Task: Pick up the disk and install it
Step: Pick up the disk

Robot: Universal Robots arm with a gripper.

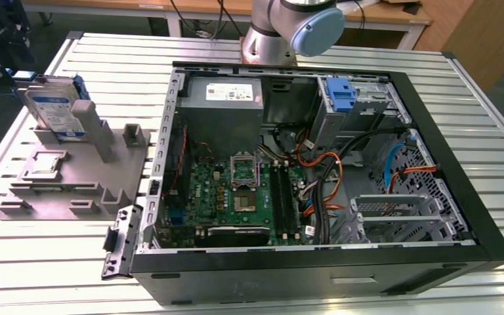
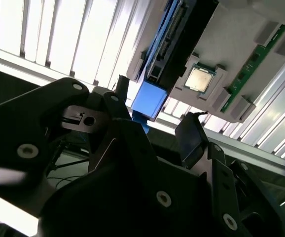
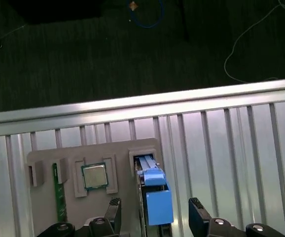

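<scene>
The disk (image 1: 55, 108) stands on edge in a slot at the far end of the grey fixture (image 1: 86, 184), at the exterior view's left. It is silver, with a blue-and-white label and blue rails. In the first wrist view the disk's blue rail end (image 3: 155, 197) lies between my two black fingertips. My gripper (image 3: 155, 205) is open, with a gap on each side of the disk. The second wrist view gives the same picture: the blue end (image 2: 149, 98) sits between the spread fingers of the gripper (image 2: 155, 113).
A square processor chip (image 3: 94, 176) and a green memory stick (image 3: 59, 190) rest in the fixture beside the disk. The open computer case (image 1: 322, 164) takes up the middle of the slatted metal table (image 1: 60, 262), with a blue drive bracket (image 1: 341, 98) at its far side.
</scene>
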